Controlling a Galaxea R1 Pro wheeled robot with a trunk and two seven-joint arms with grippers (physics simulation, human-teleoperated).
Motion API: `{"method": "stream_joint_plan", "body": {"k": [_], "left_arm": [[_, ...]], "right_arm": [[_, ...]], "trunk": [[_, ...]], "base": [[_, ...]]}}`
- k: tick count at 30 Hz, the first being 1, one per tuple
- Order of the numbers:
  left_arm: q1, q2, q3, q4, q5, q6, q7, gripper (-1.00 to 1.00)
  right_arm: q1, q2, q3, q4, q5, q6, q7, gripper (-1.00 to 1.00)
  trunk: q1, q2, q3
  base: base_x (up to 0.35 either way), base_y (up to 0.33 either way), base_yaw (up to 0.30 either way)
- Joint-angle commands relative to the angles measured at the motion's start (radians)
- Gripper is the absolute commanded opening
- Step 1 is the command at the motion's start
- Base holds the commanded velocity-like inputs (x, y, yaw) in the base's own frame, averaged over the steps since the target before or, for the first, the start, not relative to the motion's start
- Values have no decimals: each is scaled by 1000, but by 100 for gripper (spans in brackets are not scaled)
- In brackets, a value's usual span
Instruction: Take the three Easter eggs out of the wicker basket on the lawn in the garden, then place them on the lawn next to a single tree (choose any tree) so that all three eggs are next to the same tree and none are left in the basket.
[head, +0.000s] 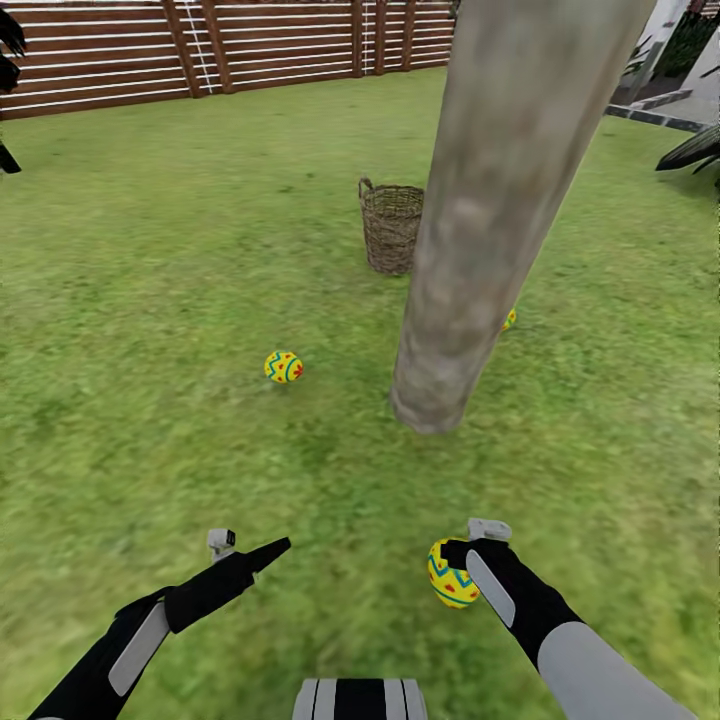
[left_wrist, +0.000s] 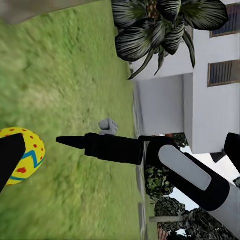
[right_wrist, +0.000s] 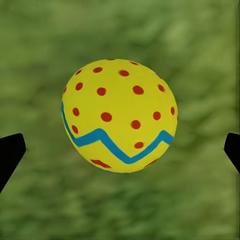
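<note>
The tree's thick grey-beige trunk (head: 470, 300) rises from the lawn (head: 200, 250) in the middle of the head view. Behind it stands the wicker basket (head: 390, 225). One Easter egg (head: 283, 366) lies on the grass left of the trunk. A second egg (head: 509, 319) peeks out from behind the trunk's right side. The third egg (head: 450, 575) (right_wrist: 119, 115) is below the spread fingers of my right gripper (head: 462, 560) (right_wrist: 120, 150), which is open with a gap on each side. My left gripper (head: 272, 548) is open and holds nothing.
A brown slat fence (head: 250, 45) closes the lawn at the back. Dark palm fronds (head: 690, 150) and a paved edge lie at the far right. A white house wall (left_wrist: 210, 110) and a palm (left_wrist: 160, 30) show in the left wrist view.
</note>
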Motion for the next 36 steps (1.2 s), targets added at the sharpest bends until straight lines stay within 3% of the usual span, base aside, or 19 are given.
{"method": "stream_joint_plan", "body": {"k": [1, 9, 18, 30, 36], "left_arm": [[0, 1, -4, 0, 10, 10, 0, 100], [0, 1, -4, 0, 8, 10, -2, 100], [0, 3, -3, 0, 10, 11, -4, 100], [0, 3, -3, 0, 9, 10, -4, 100], [0, 4, -3, 0, 10, 11, -5, 100]], "right_arm": [[-1, -2, 7, -2, -10, 2, -10, 100], [-1, -1, 9, -2, -11, 2, -10, 100], [0, -2, 10, -21, -11, 4, -10, 100], [-1, -1, 12, -34, -11, 3, -11, 100], [-1, -1, 12, -34, -10, 3, -11, 100]], "trunk": [[-4, 7, 4], [-35, 63, 42], [-69, 126, 72], [-115, 210, 127], [-138, 252, 156]], "base": [[-32, 0, 0], [-253, 0, 0], [-44, 0, -1], [-320, 0, -82], [-81, 0, -75]]}}
